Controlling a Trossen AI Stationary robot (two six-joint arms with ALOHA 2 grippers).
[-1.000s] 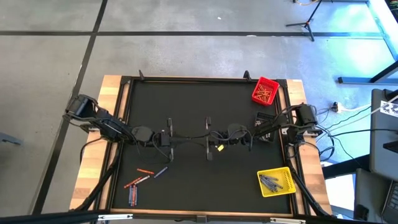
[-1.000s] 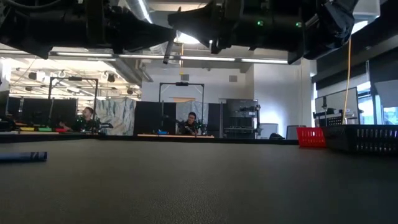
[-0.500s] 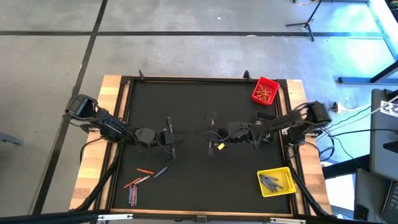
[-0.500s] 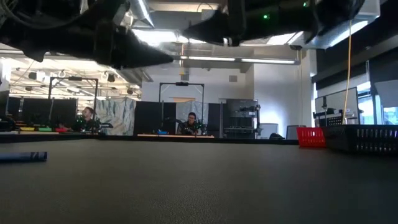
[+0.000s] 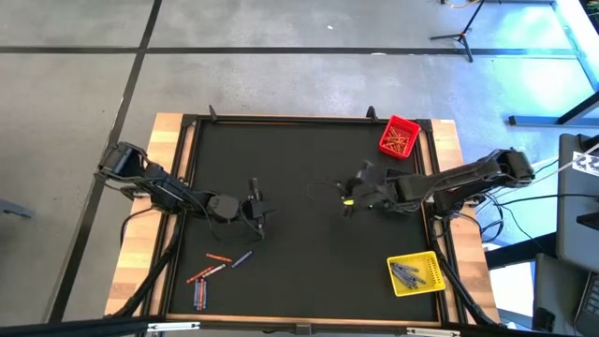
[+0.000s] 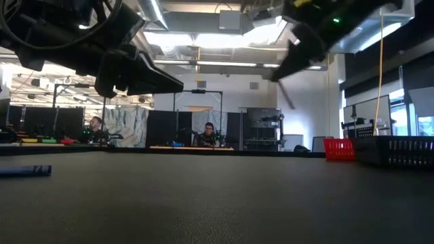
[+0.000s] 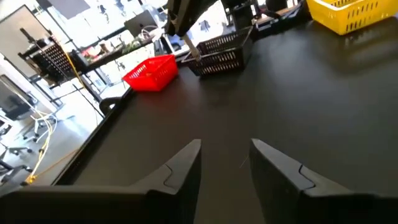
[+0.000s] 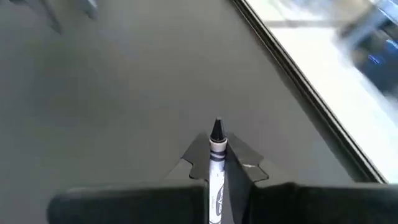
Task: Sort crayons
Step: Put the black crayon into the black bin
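Note:
My right gripper (image 8: 216,155) hangs above the table's middle right (image 5: 344,194), shut on a grey-white crayon (image 8: 216,186) with a black tip. My left gripper (image 7: 225,155) stands open over the middle left (image 5: 255,210) with nothing between its fingers. Loose crayons, red-orange and blue, lie flat near the front left (image 5: 211,269). A red bin (image 5: 399,137) with red-orange crayons stands at the far right. A yellow bin (image 5: 416,273) with grey crayons stands at the near right. My right gripper pinches the crayon's wrapped shaft (image 8: 216,163) between its two fingers. The crayon lies along the fingers, and its black tip (image 8: 216,129) sticks out past the fingertips. It is lifted clear of the table, and the fingers slant downward toward the table's left.
A black mesh basket (image 7: 217,56) sits between the two bins by the right edge. A raised black frame (image 5: 281,119) runs around the mat. A blue crayon (image 6: 27,171) lies at the left in the low view. People sit at desks in the room behind.
My right gripper has drawn away from the left gripper, toward the table's right edge, carrying the crayon and tipping its fingers downward. My left gripper has stayed over the middle left and tipped a little downward.

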